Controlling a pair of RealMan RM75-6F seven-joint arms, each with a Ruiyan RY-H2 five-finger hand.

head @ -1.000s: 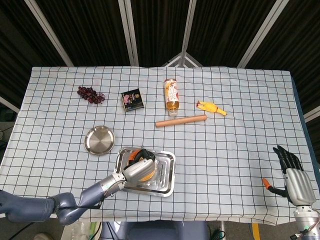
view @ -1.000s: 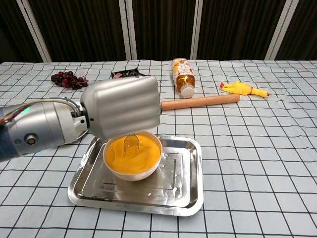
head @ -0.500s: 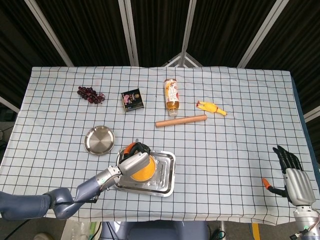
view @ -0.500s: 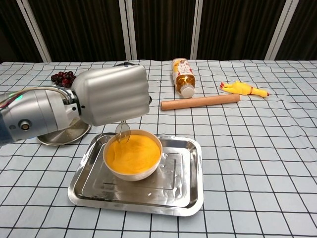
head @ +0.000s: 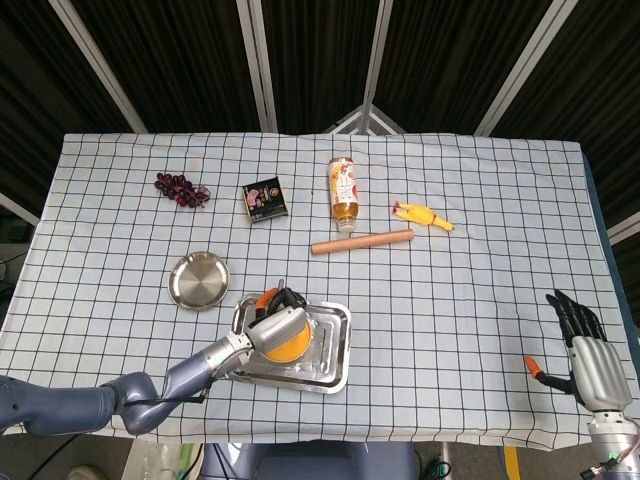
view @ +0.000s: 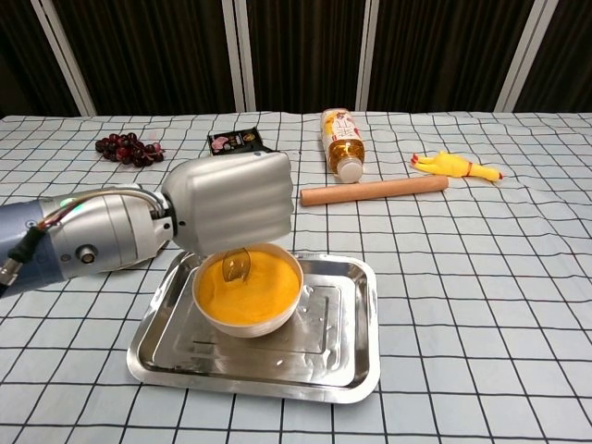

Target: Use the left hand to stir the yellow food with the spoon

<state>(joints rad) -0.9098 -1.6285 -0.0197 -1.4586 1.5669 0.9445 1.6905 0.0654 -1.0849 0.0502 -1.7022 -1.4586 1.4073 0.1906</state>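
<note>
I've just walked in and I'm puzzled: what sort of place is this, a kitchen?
Probably a robot test room, not a kitchen: a checked tablecloth, odd props like a rubber chicken, and dark curtains behind metal framing.

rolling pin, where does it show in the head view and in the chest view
Head view: the wooden rolling pin lies just above the middle, slightly tilted, between the bottle and the tray.
Chest view: the rolling pin lies right of centre in the upper half, beyond the tray.
Shared landmark: the yellow rubber chicken just past its right end.
</note>
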